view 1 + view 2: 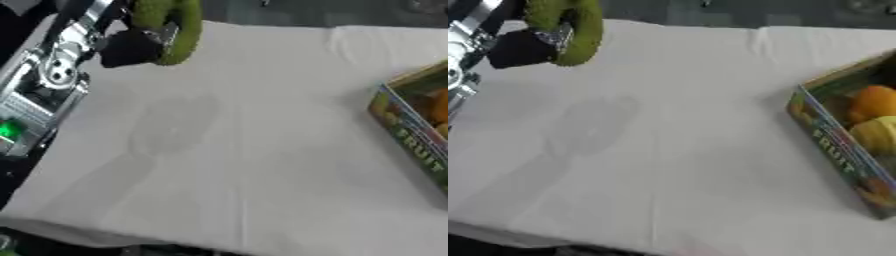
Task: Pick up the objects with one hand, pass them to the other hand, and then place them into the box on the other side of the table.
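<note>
A round green object (175, 30) hangs above the table's far left, with my left hand (131, 47) curled round it; the hand's shadow lies on the cloth below. The left arm (48, 75), silver with a green light, comes in along the left edge. At the right edge stands the open box (833, 135), printed with fruit and lettering, holding an orange fruit (875, 100) and a yellow fruit (877, 134). My right hand shows in neither view.
A white cloth (245, 150) covers the table, with a crease near the far right. The table's front edge runs along the bottom left. Dark floor lies beyond the far edge.
</note>
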You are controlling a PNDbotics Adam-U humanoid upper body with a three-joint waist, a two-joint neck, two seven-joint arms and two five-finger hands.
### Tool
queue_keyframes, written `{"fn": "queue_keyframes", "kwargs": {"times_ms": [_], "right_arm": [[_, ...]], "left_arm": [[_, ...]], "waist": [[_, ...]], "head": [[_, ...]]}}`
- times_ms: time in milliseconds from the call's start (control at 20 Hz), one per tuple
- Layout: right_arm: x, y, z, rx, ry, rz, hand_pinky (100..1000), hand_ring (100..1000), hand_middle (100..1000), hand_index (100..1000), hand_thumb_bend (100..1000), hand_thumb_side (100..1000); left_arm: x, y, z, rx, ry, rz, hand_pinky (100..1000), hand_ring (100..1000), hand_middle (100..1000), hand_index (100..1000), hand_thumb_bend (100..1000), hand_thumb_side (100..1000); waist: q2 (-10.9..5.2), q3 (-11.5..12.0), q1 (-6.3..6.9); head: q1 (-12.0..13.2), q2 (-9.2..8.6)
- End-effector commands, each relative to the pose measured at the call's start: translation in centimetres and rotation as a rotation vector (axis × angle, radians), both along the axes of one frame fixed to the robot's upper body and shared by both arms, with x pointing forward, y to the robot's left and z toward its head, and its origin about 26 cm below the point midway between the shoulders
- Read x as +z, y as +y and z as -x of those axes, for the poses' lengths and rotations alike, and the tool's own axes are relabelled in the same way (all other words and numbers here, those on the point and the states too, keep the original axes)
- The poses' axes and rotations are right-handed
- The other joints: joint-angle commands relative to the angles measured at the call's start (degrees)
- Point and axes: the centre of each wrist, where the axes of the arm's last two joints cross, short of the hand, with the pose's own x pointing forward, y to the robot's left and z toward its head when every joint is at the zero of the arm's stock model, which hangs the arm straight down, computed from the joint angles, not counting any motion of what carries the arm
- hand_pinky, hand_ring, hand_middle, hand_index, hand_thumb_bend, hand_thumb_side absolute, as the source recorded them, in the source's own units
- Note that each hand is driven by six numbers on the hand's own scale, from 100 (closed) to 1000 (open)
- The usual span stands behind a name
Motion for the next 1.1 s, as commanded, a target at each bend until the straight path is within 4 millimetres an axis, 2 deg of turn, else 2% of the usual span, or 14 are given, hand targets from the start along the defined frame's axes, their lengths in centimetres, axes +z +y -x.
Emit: {"fn": "queue_keyframes", "kwargs": {"times_ms": [50,650,1100], "right_arm": [[1.4,0.2,-0.2,0.016,-0.003,0.060,797,599,737,765,100,596],[1.4,0.7,-0.8,0.036,0.024,0.097,797,602,741,770,100,602],[3.0,2.1,-3.0,0.100,0.085,0.246,807,624,762,794,100,603]], "left_arm": [[0.3,-0.3,0.3,-0.012,-0.039,0.013,482,493,427,351,100,316],[-1.3,-1.2,-0.4,-0.023,-0.023,0.040,472,480,415,341,100,347],[-3.2,-2.7,-1.6,-0.039,0.004,0.071,460,464,397,329,100,379]], "waist": [[-1.75,0.0,-1.04],[-1.78,0.0,-1.18],[-2.41,0.3,-1.67]], "head": [[-1.0,0.27],[-1.2,0.13],[-2.2,0.43]]}}
